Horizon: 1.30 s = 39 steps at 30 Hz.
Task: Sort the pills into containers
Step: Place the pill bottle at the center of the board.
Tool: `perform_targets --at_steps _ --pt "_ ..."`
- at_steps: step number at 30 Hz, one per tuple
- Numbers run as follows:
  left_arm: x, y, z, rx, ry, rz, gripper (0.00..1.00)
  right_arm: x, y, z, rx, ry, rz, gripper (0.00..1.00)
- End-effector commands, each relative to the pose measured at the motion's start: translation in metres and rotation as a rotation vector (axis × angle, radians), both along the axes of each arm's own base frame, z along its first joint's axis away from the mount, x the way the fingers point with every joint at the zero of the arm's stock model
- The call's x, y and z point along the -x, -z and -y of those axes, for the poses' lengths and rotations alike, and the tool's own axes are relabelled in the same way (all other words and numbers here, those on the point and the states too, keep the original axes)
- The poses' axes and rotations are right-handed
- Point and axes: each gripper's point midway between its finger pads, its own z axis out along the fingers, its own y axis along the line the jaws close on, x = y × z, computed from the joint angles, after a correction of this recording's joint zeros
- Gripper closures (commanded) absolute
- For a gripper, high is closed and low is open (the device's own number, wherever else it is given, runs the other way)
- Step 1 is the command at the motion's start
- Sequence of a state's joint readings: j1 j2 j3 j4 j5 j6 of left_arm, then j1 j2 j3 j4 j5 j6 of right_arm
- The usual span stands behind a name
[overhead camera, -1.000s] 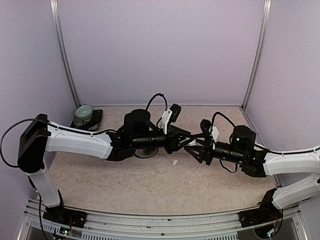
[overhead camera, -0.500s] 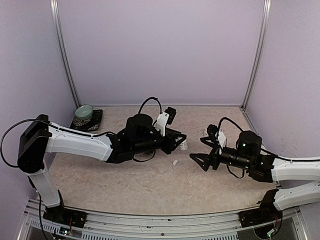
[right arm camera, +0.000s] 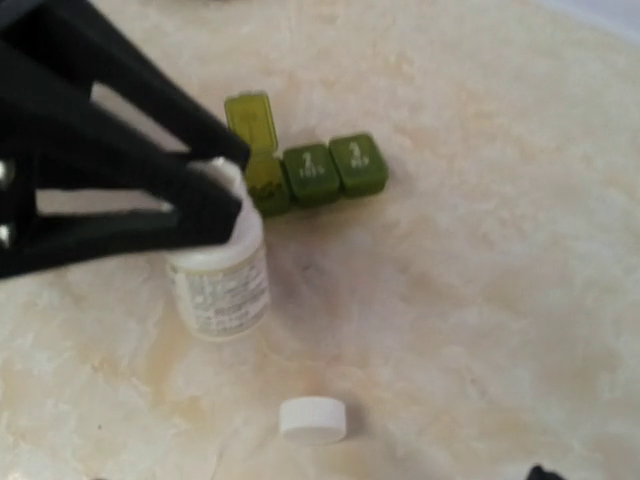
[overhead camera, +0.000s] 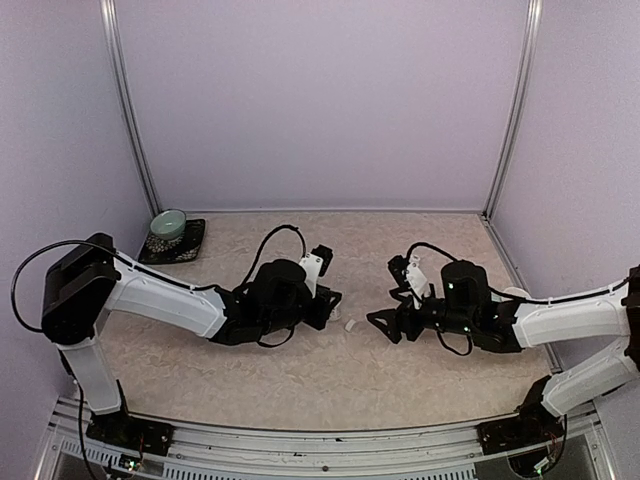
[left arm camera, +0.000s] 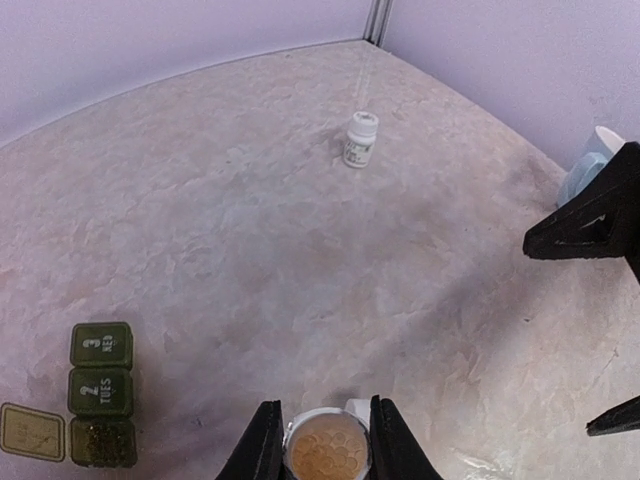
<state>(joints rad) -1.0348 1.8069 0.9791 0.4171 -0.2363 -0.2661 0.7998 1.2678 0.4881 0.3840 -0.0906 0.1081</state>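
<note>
Left gripper (left arm camera: pixel 325 438): clamped on the neck of an uncapped white bottle (right arm camera: pixel 220 280), jaws either side of the mouth. Orange-brown pills (left arm camera: pixel 327 456) show in the bottle. Just beside the bottle, on the table (overhead camera: pixel 300 370): the containers (right arm camera: pixel 312 172), a green strip; the end compartment is open with its lid flipped back, and those marked 2 and 3 are closed. A white cap (right arm camera: pixel 312 420) lies loose near the bottle. Right gripper (overhead camera: pixel 382 326): jaws spread wide, empty, facing the left one across the cap.
</note>
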Motion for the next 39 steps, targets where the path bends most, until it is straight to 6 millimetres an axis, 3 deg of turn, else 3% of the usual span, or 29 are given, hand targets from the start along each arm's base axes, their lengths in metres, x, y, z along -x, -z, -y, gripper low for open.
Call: perform_targets --at_steps 1,12,27,39 --pt "0.0 0.032 -0.016 -0.061 -0.061 -0.025 0.91 -0.006 0.006 -0.011 -0.021 -0.01 -0.058 0.14" --pt "0.005 0.064 -0.025 -0.1 -0.08 -0.071 0.91 -0.013 0.048 -0.037 -0.026 -0.096 -0.067 0.22" --pt "0.008 0.073 -0.031 -0.103 -0.1 -0.076 0.84 -0.039 0.073 -0.051 -0.014 -0.078 0.048 0.31" --pt "0.013 0.078 -0.033 -0.095 -0.129 -0.064 0.78 -0.039 0.093 -0.055 0.018 -0.098 0.044 0.38"
